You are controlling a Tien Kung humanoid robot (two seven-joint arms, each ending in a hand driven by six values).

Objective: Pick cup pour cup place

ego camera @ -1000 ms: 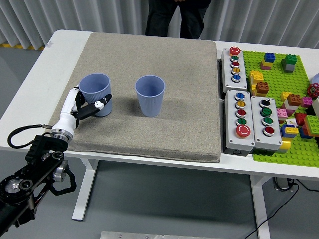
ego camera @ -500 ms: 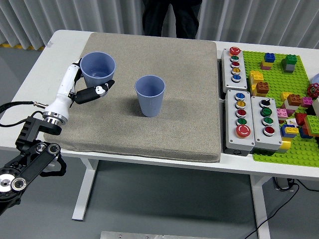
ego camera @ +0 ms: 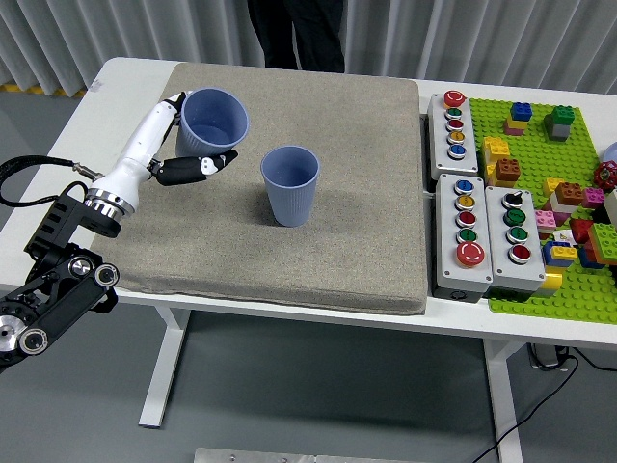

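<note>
My left arm comes in from the lower left corner, and my left hand point(ego camera: 178, 145) is wrapped around a blue cup point(ego camera: 213, 120), fingers on the near side and thumb toward the far side. I hold the cup lifted off the grey mat point(ego camera: 347, 241), its mouth tipped a little toward the camera, so I can see down into it; I cannot tell whether anything is inside. It hangs over the mat's far left part.

Just to the right of it, a second blue cup point(ego camera: 290, 184) stands upright on the mat, apart from the one I hold and a little nearer to me. The mat covers most of the white table point(ego camera: 58, 164).

Further right, beside the mat's edge, lie three grey button boxes point(ego camera: 484, 228): a narrow one at the far side with a column of coloured buttons, and two wider ones side by side below it. At the right edge a green building-block plate point(ego camera: 549, 145) carries many coloured blocks.

At the far side of the table, a person in dark trousers point(ego camera: 294, 34) stands near the mat's back edge.
</note>
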